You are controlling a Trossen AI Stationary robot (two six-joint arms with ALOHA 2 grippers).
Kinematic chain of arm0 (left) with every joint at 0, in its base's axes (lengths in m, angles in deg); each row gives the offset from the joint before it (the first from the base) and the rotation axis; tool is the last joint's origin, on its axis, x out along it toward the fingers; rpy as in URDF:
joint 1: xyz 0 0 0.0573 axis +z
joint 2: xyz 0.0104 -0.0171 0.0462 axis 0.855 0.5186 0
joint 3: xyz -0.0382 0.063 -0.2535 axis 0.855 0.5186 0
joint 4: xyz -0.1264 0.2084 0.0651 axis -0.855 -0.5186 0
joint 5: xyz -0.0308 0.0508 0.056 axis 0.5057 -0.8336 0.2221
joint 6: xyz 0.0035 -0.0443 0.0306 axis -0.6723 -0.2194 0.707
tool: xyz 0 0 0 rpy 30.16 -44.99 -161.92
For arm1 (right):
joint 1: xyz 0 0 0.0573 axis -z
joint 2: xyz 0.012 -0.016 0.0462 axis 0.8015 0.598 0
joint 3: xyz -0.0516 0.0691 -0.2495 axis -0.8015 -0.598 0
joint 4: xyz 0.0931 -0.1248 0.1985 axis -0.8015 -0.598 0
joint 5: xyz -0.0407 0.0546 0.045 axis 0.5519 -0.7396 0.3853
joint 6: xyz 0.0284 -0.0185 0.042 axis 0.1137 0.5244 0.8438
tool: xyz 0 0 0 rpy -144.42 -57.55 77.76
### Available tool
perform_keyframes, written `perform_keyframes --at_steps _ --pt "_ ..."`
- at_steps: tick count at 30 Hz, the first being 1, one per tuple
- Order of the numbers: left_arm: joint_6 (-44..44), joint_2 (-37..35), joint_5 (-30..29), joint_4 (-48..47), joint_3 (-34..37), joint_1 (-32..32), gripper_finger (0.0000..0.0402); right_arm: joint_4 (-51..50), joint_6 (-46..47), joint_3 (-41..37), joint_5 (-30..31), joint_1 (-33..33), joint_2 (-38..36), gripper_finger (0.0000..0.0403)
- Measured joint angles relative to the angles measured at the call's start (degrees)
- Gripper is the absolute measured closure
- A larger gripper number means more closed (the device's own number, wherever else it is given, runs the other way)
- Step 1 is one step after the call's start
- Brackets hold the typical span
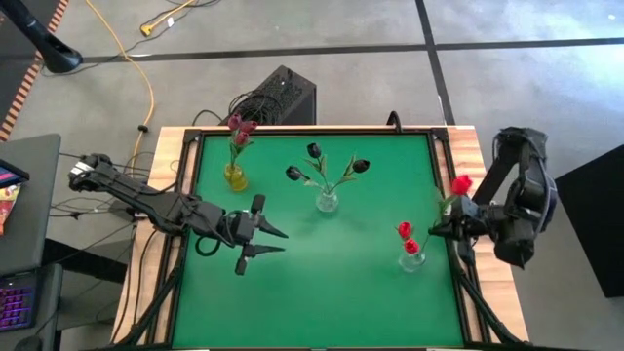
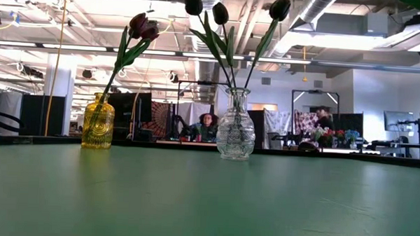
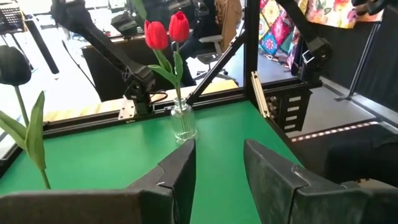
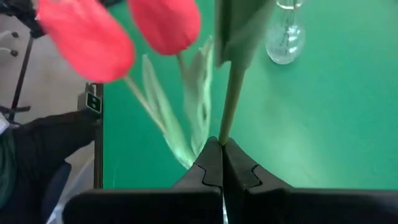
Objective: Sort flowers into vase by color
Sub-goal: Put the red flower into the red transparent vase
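Observation:
A small clear vase [image 1: 413, 259] with two red tulips [image 3: 168, 31] stands at the table's right. Just to its right, near the table's right edge, my right gripper [image 1: 441, 226] is shut on a third red tulip [image 1: 461, 183]. The middle clear vase [image 2: 235, 126] holds three dark tulips [image 2: 220, 13]. The yellow vase [image 2: 98, 121] at the far left holds maroon tulips [image 2: 142, 24]. My left gripper [image 1: 271, 241] hovers open over the mat's left half, level and pointing right, with nothing between its fingers. My right gripper pinches the red tulip's thin green stem [image 4: 229, 115] between its two fingertips, at what looks like partway up the stem. The fingers slant down from the table's right side, across the stem. The flower is lifted clear, and its head [image 1: 461, 183] leans toward the far right.
A raised dark frame [image 1: 312, 131] borders the green mat [image 1: 331, 292]. A black box [image 1: 283, 96] with cables sits beyond the far edge. The near half of the mat is bare green. A person sits in the room behind the table [image 2: 206, 125].

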Motion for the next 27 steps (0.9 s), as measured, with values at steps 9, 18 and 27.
perform_keyframes --at_steps 9,18,27 --pt "-0.04 0.02 0.00 0.85 0.00 0.02 0.0278 0.00 0.23 -0.02 1.45 -2.30 3.06 0.0385" --pt "-0.04 0.04 0.01 1.52 0.00 0.02 0.0278 -0.66 0.21 -0.02 1.39 -2.30 5.31 0.0385" --pt "-0.09 0.04 0.04 1.73 0.00 0.02 0.0278 -1.70 0.19 -0.02 1.13 -2.30 5.78 0.0385"
